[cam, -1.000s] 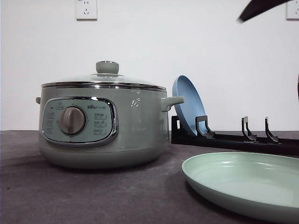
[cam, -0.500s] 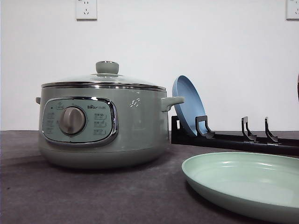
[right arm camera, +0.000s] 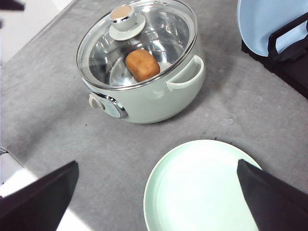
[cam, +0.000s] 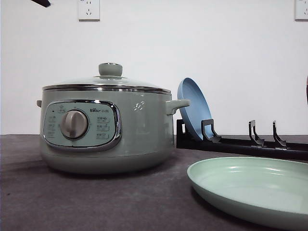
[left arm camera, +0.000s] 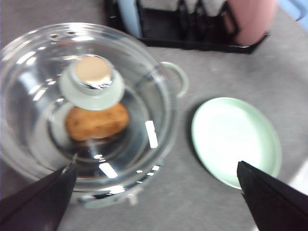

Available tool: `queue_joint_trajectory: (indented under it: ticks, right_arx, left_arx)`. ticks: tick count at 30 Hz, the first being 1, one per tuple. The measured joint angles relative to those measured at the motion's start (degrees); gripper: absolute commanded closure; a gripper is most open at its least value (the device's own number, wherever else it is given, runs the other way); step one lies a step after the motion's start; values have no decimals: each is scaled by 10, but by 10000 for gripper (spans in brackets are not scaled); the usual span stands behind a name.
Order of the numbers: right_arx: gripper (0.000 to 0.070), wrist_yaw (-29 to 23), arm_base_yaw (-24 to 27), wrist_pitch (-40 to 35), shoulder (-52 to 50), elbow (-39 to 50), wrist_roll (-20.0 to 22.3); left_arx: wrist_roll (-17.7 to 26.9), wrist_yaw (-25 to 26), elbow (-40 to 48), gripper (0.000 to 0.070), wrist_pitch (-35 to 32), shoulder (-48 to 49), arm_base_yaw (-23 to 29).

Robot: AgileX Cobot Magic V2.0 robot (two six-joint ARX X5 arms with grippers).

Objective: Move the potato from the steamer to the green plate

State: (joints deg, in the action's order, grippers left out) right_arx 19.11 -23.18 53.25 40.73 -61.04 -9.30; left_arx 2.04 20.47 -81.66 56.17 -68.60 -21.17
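Note:
The pale green steamer (cam: 139,130) stands at the left of the table with its glass lid (right arm camera: 159,29) on. Through the glass I see the orange-brown potato (left arm camera: 96,122) (right arm camera: 142,64) lying on the pot's floor. The green plate (cam: 255,190) (left arm camera: 236,139) (right arm camera: 202,187) lies flat and bare to the steamer's right. High over the lid and its knob (left arm camera: 92,81) hangs my left gripper (left arm camera: 155,166), open and holding nothing. My right gripper (right arm camera: 155,164) is open too, high above the table between steamer and green plate.
Behind the green plate a black dish rack (cam: 250,144) holds a blue plate (cam: 192,108) on edge. A pink object (left arm camera: 250,21) stands at the rack's far end. A dark bit of an arm (cam: 41,2) pokes in at the front view's upper left corner.
A dark arm part at the front view's upper right a second ago has left the frame. A dark tip has come in at the upper left. Steamer, lid and plates have not moved.

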Motion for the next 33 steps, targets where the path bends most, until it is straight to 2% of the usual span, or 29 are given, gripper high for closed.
queue_joint_trajectory:
  ticks: [7, 11, 19, 28, 33]
  right_arx:
    - [34, 0, 0, 0, 0, 0, 3]
    - [34, -1, 0, -5, 0, 0, 6]
    - [34, -14, 0, -19, 0, 0, 9]
    - [34, -14, 0, -20, 0, 0, 10]
    - [34, -14, 0, -20, 0, 0, 10]
  left_arx:
    - [-17, -113, -141, 0, 86, -139, -25]
    - [-17, -143, -196, 0, 110, -208, -34]
    - [-9, -160, -265, 0, 100, -309, -43]
    - [7, -161, -268, 0, 51, -357, -46]
    - [13, -161, -268, 0, 51, -370, -50]
